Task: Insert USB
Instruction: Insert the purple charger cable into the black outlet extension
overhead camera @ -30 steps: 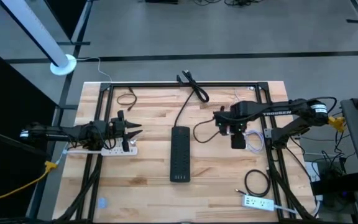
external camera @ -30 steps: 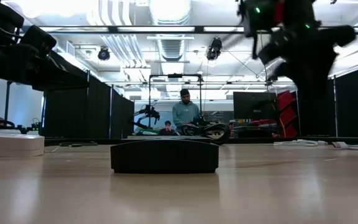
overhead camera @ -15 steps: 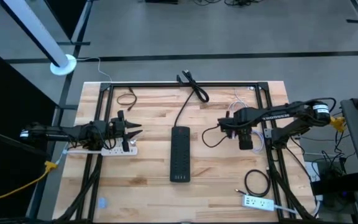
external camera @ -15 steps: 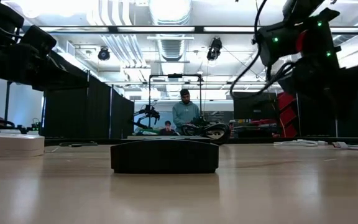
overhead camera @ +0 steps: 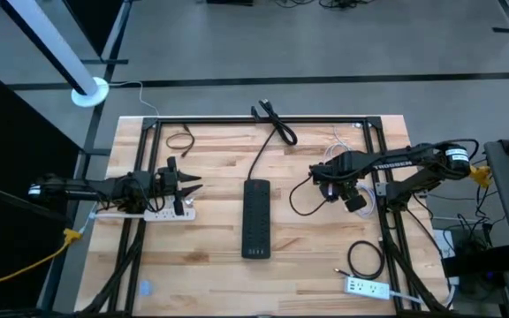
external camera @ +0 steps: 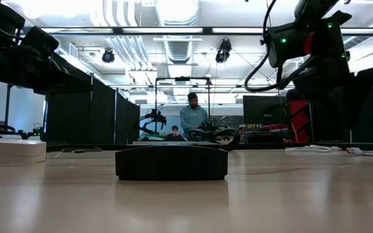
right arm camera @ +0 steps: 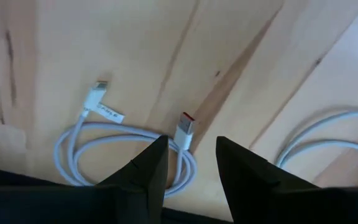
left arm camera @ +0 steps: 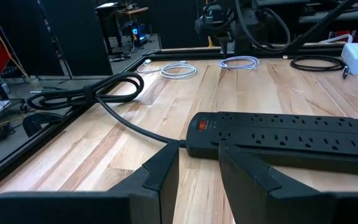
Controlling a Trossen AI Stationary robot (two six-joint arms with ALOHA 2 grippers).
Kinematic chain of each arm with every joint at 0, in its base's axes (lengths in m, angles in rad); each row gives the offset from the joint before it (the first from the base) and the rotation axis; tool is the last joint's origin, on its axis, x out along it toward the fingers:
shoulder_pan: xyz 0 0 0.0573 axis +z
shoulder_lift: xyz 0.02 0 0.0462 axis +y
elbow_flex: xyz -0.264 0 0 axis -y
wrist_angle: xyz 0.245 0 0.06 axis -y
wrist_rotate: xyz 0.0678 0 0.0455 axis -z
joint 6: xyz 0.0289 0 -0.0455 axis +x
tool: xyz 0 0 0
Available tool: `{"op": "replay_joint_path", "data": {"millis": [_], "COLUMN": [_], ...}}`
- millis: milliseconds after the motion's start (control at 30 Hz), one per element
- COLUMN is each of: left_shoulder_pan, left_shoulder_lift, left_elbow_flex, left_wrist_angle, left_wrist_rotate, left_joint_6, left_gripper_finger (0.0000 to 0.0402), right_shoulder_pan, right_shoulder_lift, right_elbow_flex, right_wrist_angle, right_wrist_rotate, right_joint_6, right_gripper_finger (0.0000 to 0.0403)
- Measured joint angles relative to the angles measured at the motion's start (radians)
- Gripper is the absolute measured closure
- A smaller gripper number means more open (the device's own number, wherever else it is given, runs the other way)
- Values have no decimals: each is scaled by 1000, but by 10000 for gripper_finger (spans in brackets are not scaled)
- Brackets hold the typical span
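A coiled white USB cable (right arm camera: 126,146) lies on the wooden table at its right side, its USB plug (right arm camera: 184,128) with a red insert lying flat on the wood. My right gripper (right arm camera: 191,163) hovers open just above it, one finger on either side of the plug, touching nothing; the high view shows the gripper (overhead camera: 356,201) over the cables. A black power strip (overhead camera: 255,219) lies at the table's middle. My left gripper (overhead camera: 193,185) waits open at the left, above a white power strip (overhead camera: 159,214), pointing toward the black strip (left arm camera: 278,134).
A second white cable (right arm camera: 328,143) lies beside the first. The black strip's cord (overhead camera: 272,132) runs to the far edge. A black cable coil (overhead camera: 365,259) and another white power strip (overhead camera: 367,287) lie near the right front corner. A person (external camera: 193,120) stands far behind the table.
My right gripper has gone toward the table's right edge, over the white cables, and has turned about its wrist. The black cable loop hanging from that arm has swung along with it. My left arm has kept still.
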Motion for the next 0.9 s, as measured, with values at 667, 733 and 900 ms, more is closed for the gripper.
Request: {"op": "replay_joint_path", "data": {"millis": [667, 733, 900], "left_shoulder_pan": [0, 0, 0], "left_shoulder_lift": [0, 0, 0], "left_elbow_flex": [0, 0, 0], "left_wrist_angle": [0, 0, 0], "left_wrist_rotate": [0, 0, 0], "left_joint_6": [0, 0, 0], "left_gripper_finger": [299, 299, 299], "right_shoulder_pan": [-122, -122, -122], "right_shoulder_lift": [1, 1, 6], "right_elbow_flex": [-141, -142, -146], "right_wrist_angle": [100, 135, 177], "right_wrist_rotate": [-20, -21, -21], "right_joint_6": [-2, 12, 35], "right_gripper_finger": [249, 252, 263]}}
